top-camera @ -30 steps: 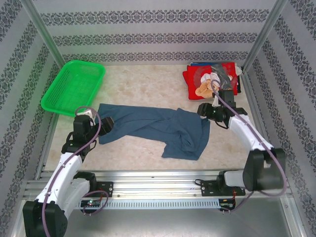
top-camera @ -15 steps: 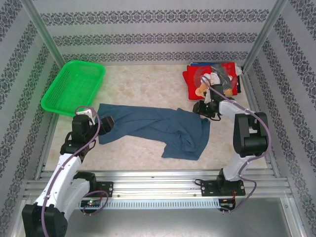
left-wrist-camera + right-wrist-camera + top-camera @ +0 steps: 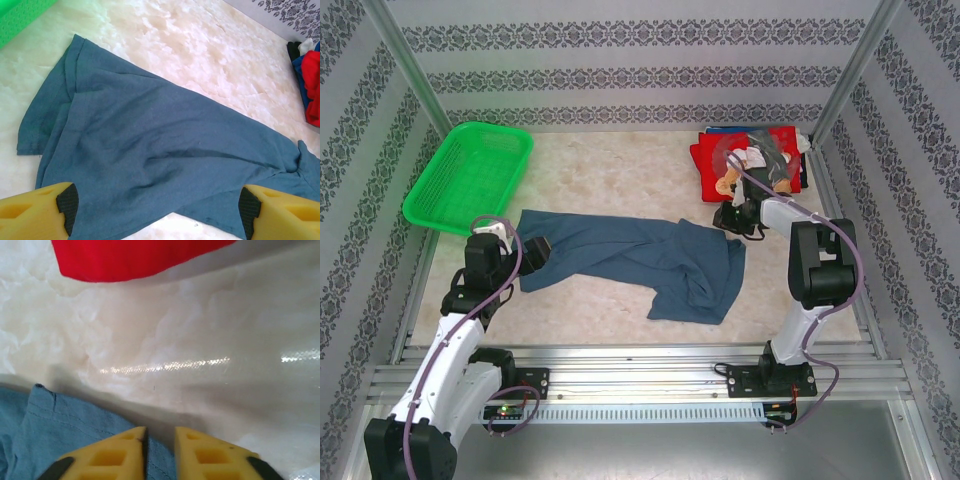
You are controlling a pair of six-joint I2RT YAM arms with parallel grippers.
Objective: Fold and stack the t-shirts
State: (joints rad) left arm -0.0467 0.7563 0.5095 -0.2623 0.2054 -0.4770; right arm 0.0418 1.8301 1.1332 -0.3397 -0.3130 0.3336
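The right arm (image 3: 817, 268) has come down; the right jaws, nearly closed at the right hem of the blue shirt (image 3: 620, 255), may pinch too little and slip. The left jaws gape wide, empty.

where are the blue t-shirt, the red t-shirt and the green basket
blue t-shirt (image 3: 620, 255), top view, middle of the cloth
red t-shirt (image 3: 708, 160), top view, plain left part
green basket (image 3: 470, 178), top view, bare mesh floor
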